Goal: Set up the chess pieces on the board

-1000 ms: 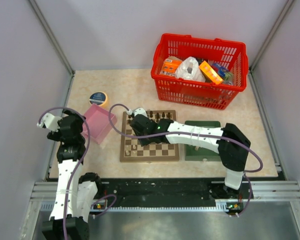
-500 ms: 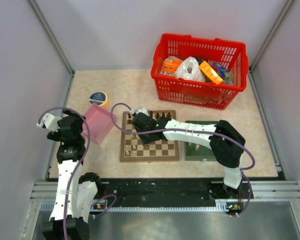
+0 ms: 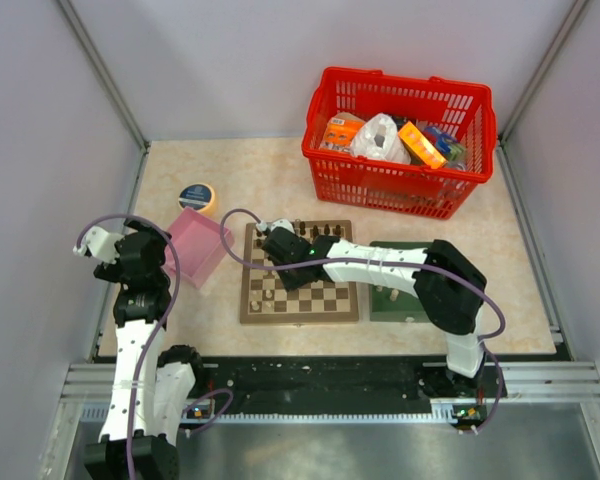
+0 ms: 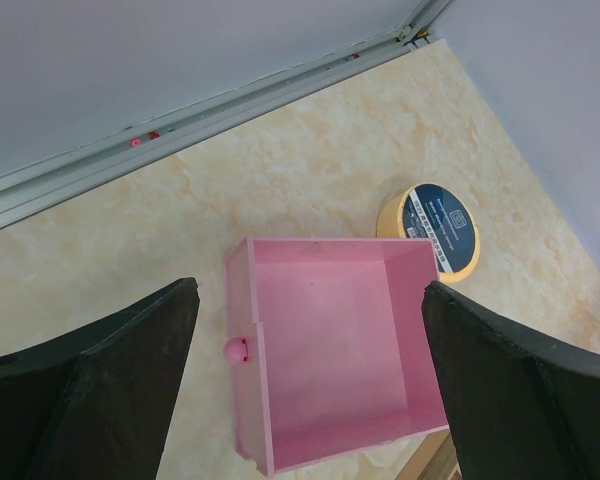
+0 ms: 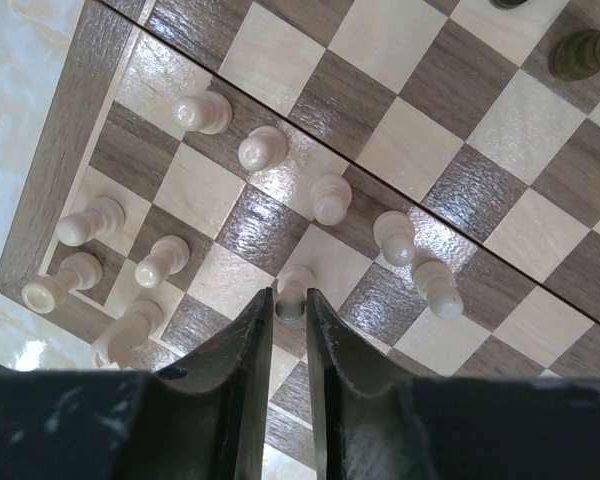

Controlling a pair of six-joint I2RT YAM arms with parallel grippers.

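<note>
A robot test cell in a lab: plain grey walls box in a marble-patterned surface. Two cabled arms, left and right, are bolted to an aluminium rail. The props are unrelated: a board, a red basket of packaged goods, a tape roll and a pink box.

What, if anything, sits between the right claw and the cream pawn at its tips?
Nothing visible. The cream pawn stands right at the mouth of the right claw, in its narrow gap. Neighbouring cream pieces stand clear of both.
</note>
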